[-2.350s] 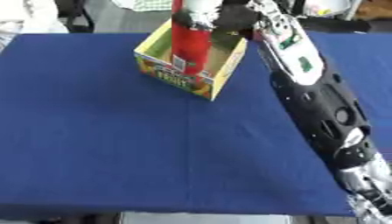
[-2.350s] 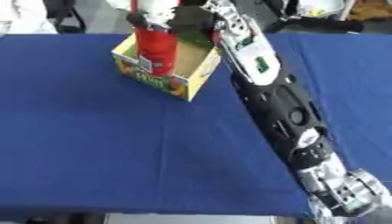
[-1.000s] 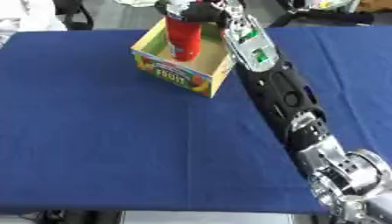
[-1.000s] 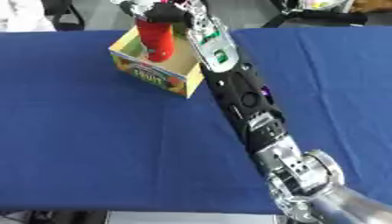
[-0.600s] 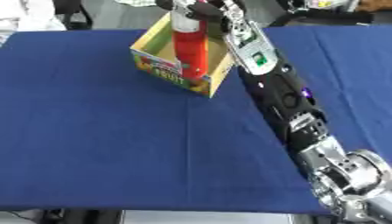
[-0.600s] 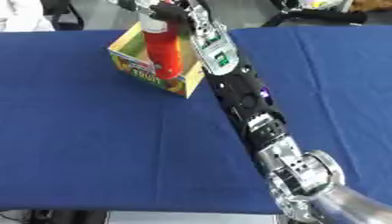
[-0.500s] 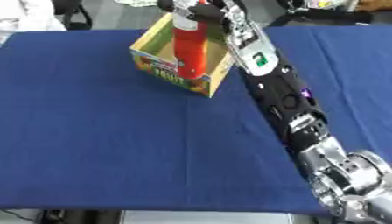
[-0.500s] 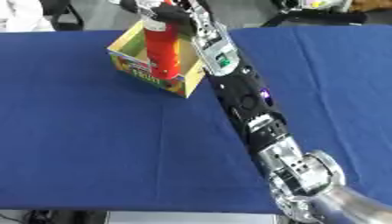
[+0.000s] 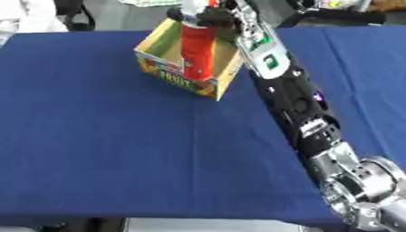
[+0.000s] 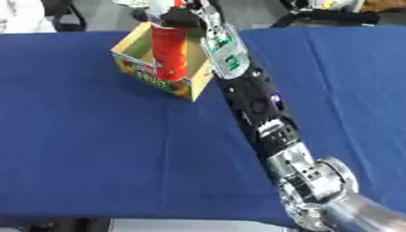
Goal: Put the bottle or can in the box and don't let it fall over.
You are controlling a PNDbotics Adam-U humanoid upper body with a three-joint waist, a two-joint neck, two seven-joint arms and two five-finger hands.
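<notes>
I am reaching my right hand (image 9: 212,16) across the blue surface (image 9: 103,149) to the far side, where the cardboard box (image 9: 184,61) is sitting, and I am holding the red bottle (image 9: 197,50) by its top, my fingers (image 9: 205,17) curling round the neck. The bottle is hanging upright above the box's front wall, its long axis pointing straight up, the body rising well above the box rim and leaning close to the box's right wall. I can tell its base is not resting on the box floor, since it is covering part of the front wall. My hand is directly over the box, so I judge the coming move is turning on bringing the bottle back and down into the box, without nudging it sideways. My left hand is not showing anywhere.
</notes>
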